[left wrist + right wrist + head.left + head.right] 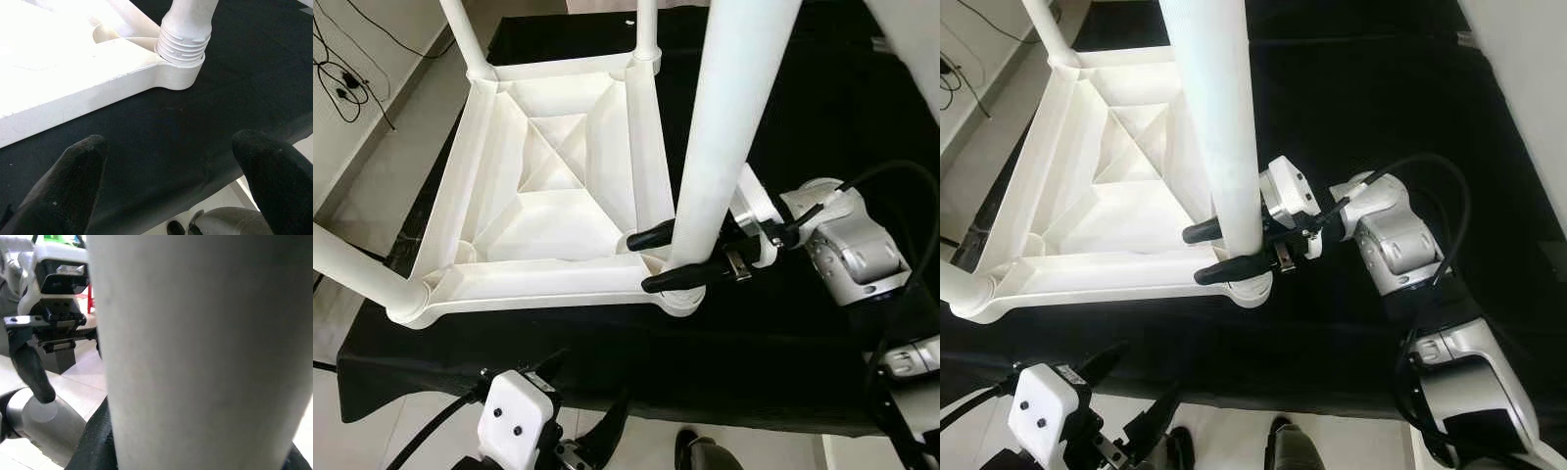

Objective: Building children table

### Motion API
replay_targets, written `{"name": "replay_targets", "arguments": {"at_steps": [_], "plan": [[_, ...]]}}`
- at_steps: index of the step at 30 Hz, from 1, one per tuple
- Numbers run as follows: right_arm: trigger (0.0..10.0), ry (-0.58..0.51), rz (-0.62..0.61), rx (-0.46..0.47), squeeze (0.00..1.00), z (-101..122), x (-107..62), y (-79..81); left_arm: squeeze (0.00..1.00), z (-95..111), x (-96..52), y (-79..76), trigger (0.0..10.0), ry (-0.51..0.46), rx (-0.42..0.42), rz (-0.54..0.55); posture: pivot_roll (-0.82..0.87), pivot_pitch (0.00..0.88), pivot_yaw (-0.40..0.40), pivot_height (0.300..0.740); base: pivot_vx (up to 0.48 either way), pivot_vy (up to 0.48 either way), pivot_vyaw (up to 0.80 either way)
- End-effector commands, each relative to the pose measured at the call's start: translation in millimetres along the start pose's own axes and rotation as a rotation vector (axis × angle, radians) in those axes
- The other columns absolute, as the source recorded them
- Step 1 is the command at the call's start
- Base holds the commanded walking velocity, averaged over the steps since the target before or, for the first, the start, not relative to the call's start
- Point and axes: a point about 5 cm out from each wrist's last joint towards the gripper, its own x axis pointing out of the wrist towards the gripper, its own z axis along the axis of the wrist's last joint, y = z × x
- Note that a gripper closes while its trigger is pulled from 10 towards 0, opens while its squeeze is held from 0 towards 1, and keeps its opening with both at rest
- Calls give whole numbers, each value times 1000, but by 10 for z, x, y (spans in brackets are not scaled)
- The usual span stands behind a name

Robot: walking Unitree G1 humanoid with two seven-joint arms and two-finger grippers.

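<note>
A white plastic children's table point(548, 196) lies upside down on a black cloth point(803, 117). White legs stand up from its corners. The near-right leg point(724, 127) rises toward the camera, its threaded base point(183, 39) seated in the corner socket point(178, 73). My right gripper point(639, 262) reaches in from the right and is shut on this leg well above the socket, one black finger on each side. My left gripper point(582, 397) hangs low in front of the cloth's near edge, open and holding nothing; its fingers point(73, 186) frame the cloth below that corner.
Other legs stand at the near-left point(352, 269), far-left point(465, 34) and far-right point(646, 24) corners. Black cables point(342, 78) lie on the tiled floor to the left. A dark shoe point(690, 450) shows by the cloth's front edge.
</note>
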Motion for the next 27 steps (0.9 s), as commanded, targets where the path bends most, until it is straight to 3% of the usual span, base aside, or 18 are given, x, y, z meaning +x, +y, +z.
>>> {"name": "replay_targets", "arguments": {"at_steps": [1, 13, 23, 27], "plan": [[10000, 36, 0, 122, 0, -177, 38, 25, 0, -13, -18, -4, 10000, 19, -1, -1, 106, 314, 48, 740, 0, 0, 0], [10000, -5, -77, 169, 0, -236, 51, 3, 0, -12, -20, -10, 10000, 19, -3, -2, 104, 316, 48, 740, 0, 0, 0], [10000, -33, -139, 190, 0, -286, 80, 83, 0, -17, -17, -13, 10000, 21, -3, -4, 104, 309, 47, 740, 0, 0, 0], [10000, -35, -216, 199, 0, -305, 125, 153, 0, -24, -17, -17, 10000, 21, -3, -5, 98, 303, 33, 740, 0, 0, 0]]}}
